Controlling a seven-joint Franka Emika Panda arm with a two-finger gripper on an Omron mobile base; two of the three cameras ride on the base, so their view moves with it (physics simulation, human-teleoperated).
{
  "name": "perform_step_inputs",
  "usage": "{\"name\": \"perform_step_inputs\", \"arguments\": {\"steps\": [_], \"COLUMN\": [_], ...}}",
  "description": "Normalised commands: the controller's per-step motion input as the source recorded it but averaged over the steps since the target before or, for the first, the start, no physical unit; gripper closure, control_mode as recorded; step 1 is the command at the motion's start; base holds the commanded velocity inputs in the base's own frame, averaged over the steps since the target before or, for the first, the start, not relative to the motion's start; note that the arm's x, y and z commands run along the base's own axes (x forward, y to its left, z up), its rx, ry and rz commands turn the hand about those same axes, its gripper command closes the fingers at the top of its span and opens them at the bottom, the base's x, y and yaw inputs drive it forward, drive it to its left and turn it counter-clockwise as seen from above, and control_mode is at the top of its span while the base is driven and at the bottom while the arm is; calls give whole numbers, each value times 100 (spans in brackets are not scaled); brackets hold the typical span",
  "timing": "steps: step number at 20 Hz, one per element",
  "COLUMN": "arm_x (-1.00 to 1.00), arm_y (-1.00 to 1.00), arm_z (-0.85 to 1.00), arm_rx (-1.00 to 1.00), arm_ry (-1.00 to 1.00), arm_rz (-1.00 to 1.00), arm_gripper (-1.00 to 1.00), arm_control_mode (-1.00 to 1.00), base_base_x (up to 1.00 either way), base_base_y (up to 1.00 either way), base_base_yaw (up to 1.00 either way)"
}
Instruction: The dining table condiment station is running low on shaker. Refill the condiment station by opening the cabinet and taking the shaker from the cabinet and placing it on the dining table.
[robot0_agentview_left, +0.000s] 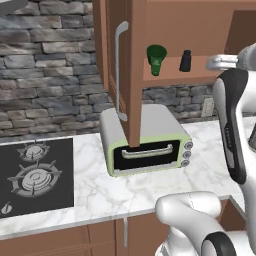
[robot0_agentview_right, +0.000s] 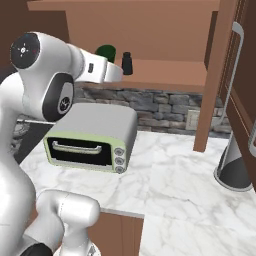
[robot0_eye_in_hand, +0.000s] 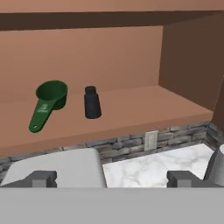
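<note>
The cabinet (robot0_agentview_left: 135, 75) stands open, its left door swung out edge-on toward me. On its lowest shelf (robot0_eye_in_hand: 131, 109) the small black shaker (robot0_eye_in_hand: 92, 103) stands upright, just right of a green funnel-shaped cup (robot0_eye_in_hand: 48, 103). The shaker (robot0_agentview_left: 185, 61) shows on the same shelf in both base views (robot0_agentview_right: 127, 63). My gripper (robot0_eye_in_hand: 111, 179) is open with nothing between its fingertips (robot0_eye_in_hand: 41, 178); it hangs in front of the shelf, about level with the shaker, short of it. The dining table is out of view.
A pale green toaster oven (robot0_agentview_left: 145, 140) sits on the marble counter (robot0_agentview_left: 125, 195) under the cabinet. A black stove (robot0_agentview_left: 35, 175) lies to the left. The right cabinet door (robot0_agentview_right: 235, 75) hangs open above a grey cone-shaped object (robot0_agentview_right: 232, 167).
</note>
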Motion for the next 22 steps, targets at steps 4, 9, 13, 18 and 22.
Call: {"name": "perform_step_inputs", "arguments": {"steps": [4,9,13,18,22], "arm_x": [31,39,43,43,41], "arm_y": [1,9,10,0,0], "arm_z": [-2,-25,-28,-1,0], "arm_rx": [0,0,0,0,0], "arm_ry": [0,0,0,0,1], "arm_rz": [1,6,7,1,0], "arm_gripper": [-100,-100,-100,-100,-100], "arm_control_mode": [-100,-100,-100,-100,-100], "base_base_x": [0,0,0,0,0], "base_base_y": [0,0,0,0,0], "base_base_yaw": [0,0,0,0,0]}}
